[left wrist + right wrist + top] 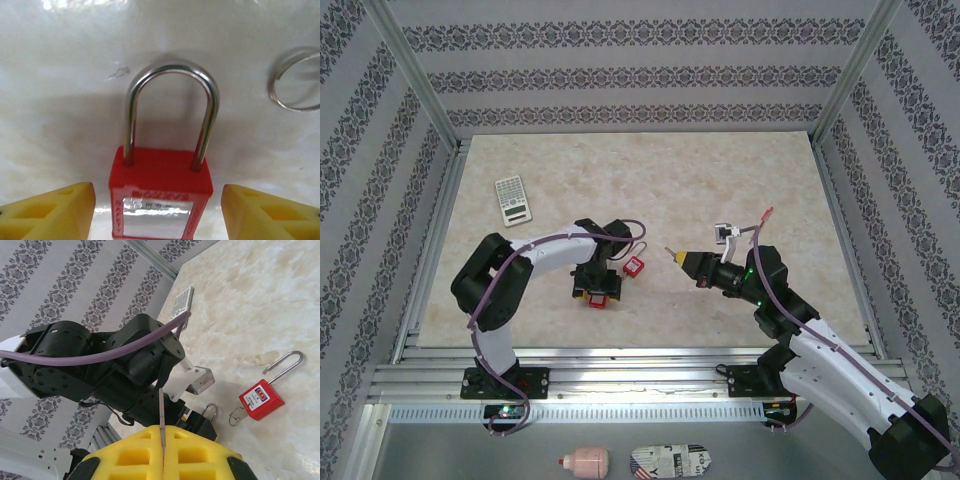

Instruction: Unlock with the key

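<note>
Top external view: left gripper (597,293) sits low over the marble table (720,190), just left of frame centre, arm curled in from the lower left. Right gripper (678,257) sits to its right at centre frame, raised off the surface, tips pointing left toward the left arm. The two are near each other but apart.

Left wrist view: red padlock (160,175) lies flat at bottom centre, steel shackle pointing to the top of the frame with both legs seated in the body. The yellow fingers (55,210) stand one on each side of the body. A strip of table shows on either side, so the jaws are moderately wide and grip nothing. A metal ring (297,80) lies on the table at upper right, apart from the shackle.

Right wrist view: yellow pads pressed together at the bottom of the frame, pinching the key (161,410). Its thin blade sticks straight up out of the seam. Beyond it is the black left arm. A second red padlock (260,400) lies at right of frame on bare table, close beside the left gripper, clear of the right one. Its shackle is open.

Calculator (512,200) lies at upper left of the table in the top view, well apart from everything else.
</note>
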`<state>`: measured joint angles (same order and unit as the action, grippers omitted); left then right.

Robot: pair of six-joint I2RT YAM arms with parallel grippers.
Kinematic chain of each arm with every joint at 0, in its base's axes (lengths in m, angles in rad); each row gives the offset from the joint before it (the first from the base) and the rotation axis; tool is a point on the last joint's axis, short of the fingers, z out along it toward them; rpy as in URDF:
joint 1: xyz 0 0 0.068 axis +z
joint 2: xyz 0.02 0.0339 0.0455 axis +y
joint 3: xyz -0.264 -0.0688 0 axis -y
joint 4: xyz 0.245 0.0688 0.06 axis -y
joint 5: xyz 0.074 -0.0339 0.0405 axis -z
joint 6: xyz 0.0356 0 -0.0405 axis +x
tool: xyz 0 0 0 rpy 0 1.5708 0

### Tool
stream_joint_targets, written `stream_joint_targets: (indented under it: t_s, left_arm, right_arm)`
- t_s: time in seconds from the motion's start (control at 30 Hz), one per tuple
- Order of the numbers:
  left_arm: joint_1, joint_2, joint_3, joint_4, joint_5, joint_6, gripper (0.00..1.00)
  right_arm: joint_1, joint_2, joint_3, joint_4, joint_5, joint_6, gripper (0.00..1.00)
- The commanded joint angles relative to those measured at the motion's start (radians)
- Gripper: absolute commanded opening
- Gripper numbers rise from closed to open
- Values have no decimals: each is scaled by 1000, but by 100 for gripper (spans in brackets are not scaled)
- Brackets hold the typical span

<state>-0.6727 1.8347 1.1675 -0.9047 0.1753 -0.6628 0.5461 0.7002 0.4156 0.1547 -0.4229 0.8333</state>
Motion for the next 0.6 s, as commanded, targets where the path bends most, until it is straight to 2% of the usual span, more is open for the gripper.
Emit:
stream_joint_targets:
  t_s: [0.0, 0.1, 0.27, 0.33, 0.47, 0.57]
  left_arm:
    - [-5, 13, -1, 46, 24, -31, 62]
    - [-3, 29, -10, 65, 35, -35, 56]
    - [29, -14, -68, 136, 74, -70, 26]
    - [41, -63, -79, 155, 93, -91, 16]
    - [76, -200, -98, 219, 132, -165, 10]
    - [133, -351, -182, 401, 217, -309, 2]
  right_arm:
    - [13, -5, -6, 53, 18, -15, 0]
    - [17, 12, -1, 61, 7, -17, 0]
    - [47, 18, -1, 58, 16, -35, 0]
    - [56, 13, -2, 60, 25, -39, 0]
    - [70, 24, 15, 60, 29, -55, 0]
    - [95, 51, 41, 55, 32, -89, 0]
